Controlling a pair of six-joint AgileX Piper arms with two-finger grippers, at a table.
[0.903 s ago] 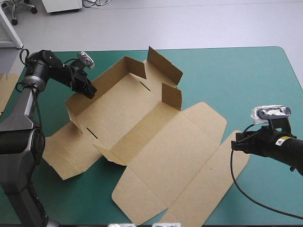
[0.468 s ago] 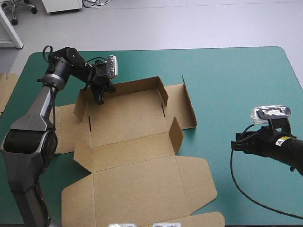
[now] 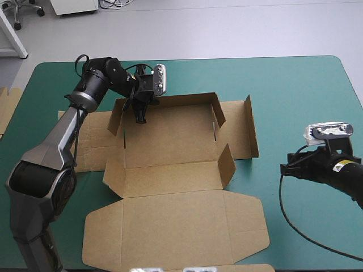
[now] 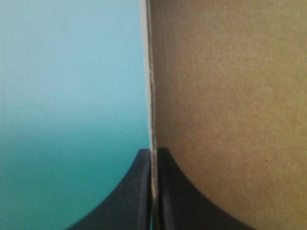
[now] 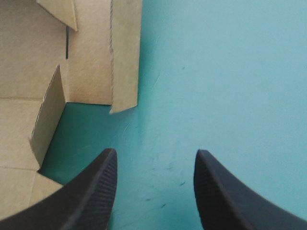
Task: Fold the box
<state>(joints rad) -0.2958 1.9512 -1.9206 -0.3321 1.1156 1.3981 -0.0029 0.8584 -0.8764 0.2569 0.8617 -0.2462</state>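
The brown box [image 3: 170, 141] sits in the middle of the table, a bit toward the left side, on the teal-green cover [image 3: 295, 90]. It is an open tray. Its far wall [image 3: 176, 101] stands up, and so does a short flap [image 3: 227, 164] at the near right corner. A long flap [image 3: 248, 127] stands on its edge at the right end of the box. The lid [image 3: 176, 226] lies flat on the cover, on the side near the robot, and reaches almost to the near edge of the table. At the left end a side panel [image 3: 91, 141] lies flat too. The left gripper [image 3: 139, 116] is up at the left end of the far wall. Its 2 black fingers are pinched almost together, and the thin edge of the board is caught between them. In the left wrist view the left gripper [image 4: 153, 152] bites the wall right at its edge, with brown board on 1 side and cover on the other. The right gripper [image 3: 285, 169] is off to the right of the box, well apart from it, over the bare cover. Its 2 fingers [image 5: 91, 191] stand wide apart with nothing between them. Ahead of it the right end of the box shows. A strip of more board [image 3: 7, 107] peeks in at the table's left edge.
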